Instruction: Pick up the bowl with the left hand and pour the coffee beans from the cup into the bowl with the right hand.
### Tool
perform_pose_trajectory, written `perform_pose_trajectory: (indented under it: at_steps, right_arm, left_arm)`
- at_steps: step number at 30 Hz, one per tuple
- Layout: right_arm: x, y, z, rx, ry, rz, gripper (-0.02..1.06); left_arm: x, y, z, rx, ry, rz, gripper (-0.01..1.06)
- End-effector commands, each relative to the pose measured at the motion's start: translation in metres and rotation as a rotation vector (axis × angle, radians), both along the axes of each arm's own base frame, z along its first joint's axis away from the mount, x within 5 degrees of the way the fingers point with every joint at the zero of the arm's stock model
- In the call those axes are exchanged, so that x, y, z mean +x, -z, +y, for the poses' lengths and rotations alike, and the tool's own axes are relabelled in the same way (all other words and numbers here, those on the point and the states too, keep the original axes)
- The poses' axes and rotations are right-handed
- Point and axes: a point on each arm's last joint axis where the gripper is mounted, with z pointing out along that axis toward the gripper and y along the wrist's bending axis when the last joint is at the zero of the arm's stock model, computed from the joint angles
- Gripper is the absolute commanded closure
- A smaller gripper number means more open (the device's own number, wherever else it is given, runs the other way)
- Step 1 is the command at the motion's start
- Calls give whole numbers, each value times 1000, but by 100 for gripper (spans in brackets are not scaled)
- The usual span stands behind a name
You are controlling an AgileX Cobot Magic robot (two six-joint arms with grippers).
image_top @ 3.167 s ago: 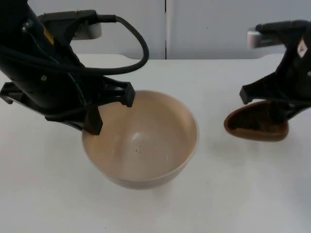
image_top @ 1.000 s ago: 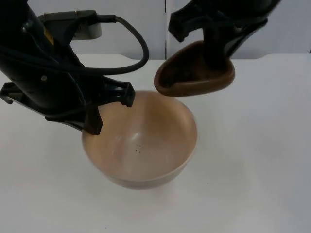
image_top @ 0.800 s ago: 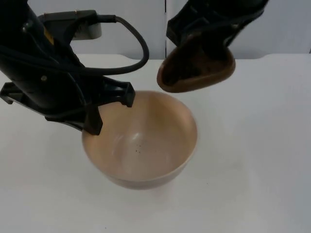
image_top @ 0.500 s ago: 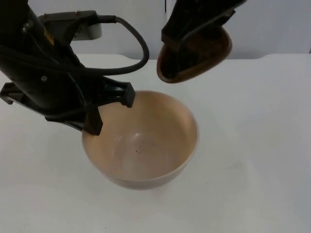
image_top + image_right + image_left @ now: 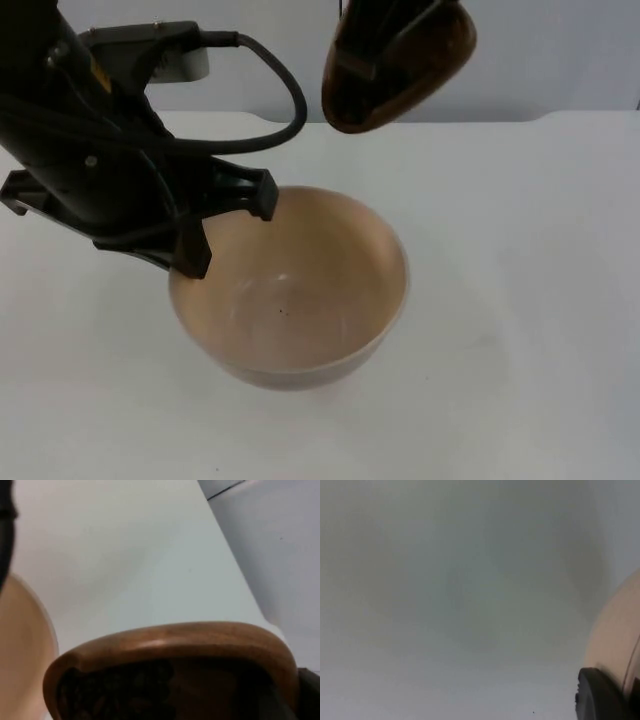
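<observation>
Brown cup (image 5: 400, 62) hangs tilted in the right gripper's (image 5: 385, 45) clenched hold — beyond the far rim of the bowl (image 5: 290, 290), mouth toward it. Left gripper (image 5: 225, 225) clamps the bowl's left rim — beans unpoured.

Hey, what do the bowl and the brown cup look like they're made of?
The bowl looks like glazed ceramic or possibly melamine: smooth beige surface with soft highlights. The cup, held tilted by the right gripper, looks like polished wood or brown glaze: warm brown with a glossy rim.
</observation>
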Motion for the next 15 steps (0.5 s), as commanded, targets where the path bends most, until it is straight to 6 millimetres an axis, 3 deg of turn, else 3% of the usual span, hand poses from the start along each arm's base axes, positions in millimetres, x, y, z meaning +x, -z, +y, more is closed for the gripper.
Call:
perform_pose_trajectory:
  at_steps: [1,15]
  right_arm:
    - [-5,-9,2,-23,-41,-56,105]
    - [-22,-15,17,-205,-238,-144,105]
  left_arm:
    - [0,-1,-2,-17,-11,-8,105]
    - [0,-1,-2,-18,-12,-8,105]
